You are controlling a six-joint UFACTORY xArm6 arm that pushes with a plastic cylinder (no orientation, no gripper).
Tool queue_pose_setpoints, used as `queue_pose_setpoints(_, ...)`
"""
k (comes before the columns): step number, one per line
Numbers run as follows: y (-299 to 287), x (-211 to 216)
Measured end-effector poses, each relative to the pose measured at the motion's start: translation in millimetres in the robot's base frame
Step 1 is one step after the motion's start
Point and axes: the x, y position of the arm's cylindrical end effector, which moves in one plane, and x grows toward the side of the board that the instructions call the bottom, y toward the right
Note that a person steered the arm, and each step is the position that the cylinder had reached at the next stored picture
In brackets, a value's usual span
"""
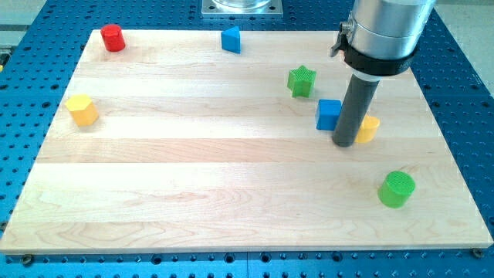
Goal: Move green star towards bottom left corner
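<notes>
Star [302,80] sits in the desk's [193,193] upper right part, up and to the view's left of my tip [344,143], with the blue cube [329,114] between them, touching or just beside the rod. A yellow block [368,128] peeks from behind the rod. No fingers here, only the rod, holding nothing. To drive the star down-left, my tip probably needs to come round to its upper-right side. The long diagonal toward the bottom left corner lies open.
</notes>
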Motion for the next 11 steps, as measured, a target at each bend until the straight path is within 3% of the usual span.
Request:
queue_pose_setpoints(8,5,16)
queue_pose_setpoints(11,-25,32)
